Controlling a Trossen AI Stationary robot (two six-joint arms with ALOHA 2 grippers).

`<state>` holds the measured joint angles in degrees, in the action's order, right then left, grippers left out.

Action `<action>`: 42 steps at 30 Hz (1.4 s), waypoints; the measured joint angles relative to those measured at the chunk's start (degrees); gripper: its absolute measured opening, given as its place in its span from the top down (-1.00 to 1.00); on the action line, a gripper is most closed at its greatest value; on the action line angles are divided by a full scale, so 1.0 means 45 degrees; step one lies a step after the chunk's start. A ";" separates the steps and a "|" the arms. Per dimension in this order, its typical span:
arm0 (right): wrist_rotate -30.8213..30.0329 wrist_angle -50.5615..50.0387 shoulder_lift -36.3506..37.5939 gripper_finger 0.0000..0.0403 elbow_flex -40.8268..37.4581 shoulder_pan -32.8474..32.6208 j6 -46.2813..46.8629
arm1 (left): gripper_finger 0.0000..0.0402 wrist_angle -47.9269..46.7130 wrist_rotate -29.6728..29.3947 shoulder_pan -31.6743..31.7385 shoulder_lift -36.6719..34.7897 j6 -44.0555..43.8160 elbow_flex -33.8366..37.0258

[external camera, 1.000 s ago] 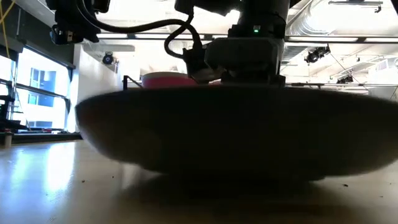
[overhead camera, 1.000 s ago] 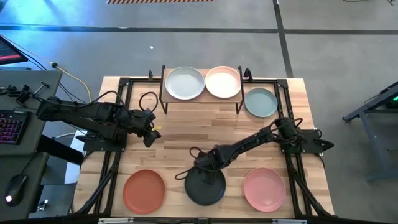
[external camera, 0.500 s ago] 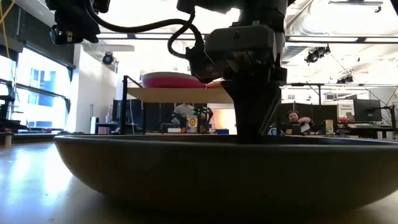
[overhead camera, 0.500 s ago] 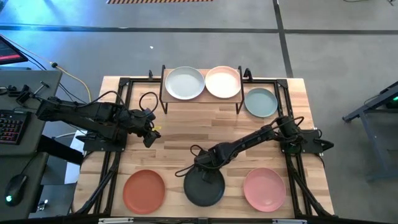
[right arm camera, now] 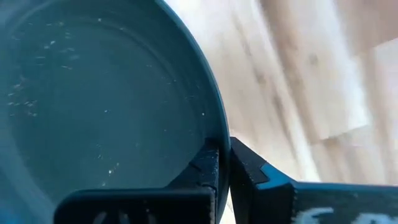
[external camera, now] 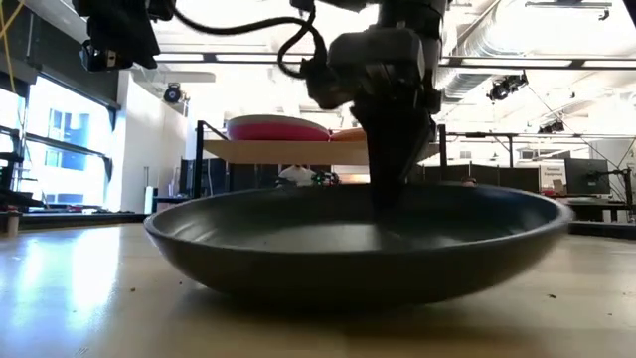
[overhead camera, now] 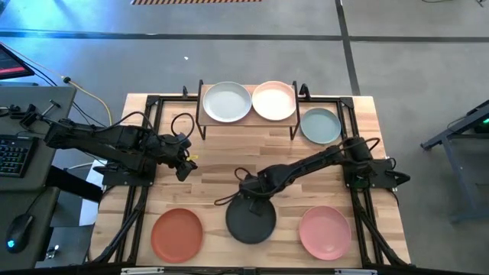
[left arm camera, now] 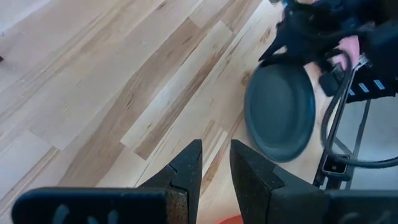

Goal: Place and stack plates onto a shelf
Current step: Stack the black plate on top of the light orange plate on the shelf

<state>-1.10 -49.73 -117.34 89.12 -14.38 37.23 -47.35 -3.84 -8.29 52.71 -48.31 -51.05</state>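
The charcoal plate lies at the table's near middle, with my right gripper shut on its far rim. On the shelf at the far edge sit a pale grey-green plate and a peach plate. The low view shows a magenta plate on the shelf top. Three more plates rest flat on the table: grey-green, terracotta and pink. My left gripper hovers open and empty left of centre. My right gripper pinches the charcoal plate's far rim, one finger inside the bowl and one outside. The fingers point down from above. The plate is tilted, far rim raised, its underside low at the table.
Black frame rails run along both sides of the table. Cables trail from the right arm beside the charcoal plate. Bare wood lies between the shelf and the near row of plates. In the low view, people show in the room beyond.
My right gripper has gone toward the table's far edge and a little up. The charcoal plate has come along, sliding away from the near edge, and has tipped with its far rim raised.
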 joint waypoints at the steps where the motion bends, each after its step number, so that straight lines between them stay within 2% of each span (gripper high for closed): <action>1: -0.0099 -0.0076 0.0112 1.00 0.0000 0.0055 -0.0003 | 0.64 -0.0023 0.0004 0.0000 -0.0004 -0.0005 0.0000; 18: -0.1628 -0.1599 0.2201 1.00 0.0000 0.1048 -0.0379 | 0.64 0.0005 -0.0264 0.0005 -0.0005 -0.0006 0.0000; 28: -0.1740 -0.2152 0.3786 1.00 0.0000 0.1918 -0.0622 | 0.64 0.0208 -0.0987 0.0104 -0.0004 -0.0112 0.0000; 35: -0.1757 -0.2156 0.5325 1.00 0.0010 0.3267 -0.0823 | 0.64 0.0414 -0.1955 0.0922 0.0000 -0.0106 0.0000; 42: -0.1771 -0.2128 0.6918 1.00 0.0015 0.5447 -0.1509 | 0.64 0.1208 -0.2443 0.2203 0.0000 0.0625 0.0000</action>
<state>-9.07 -59.31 -86.21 89.19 10.13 30.44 -41.92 -14.83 1.62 52.71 -45.50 -51.05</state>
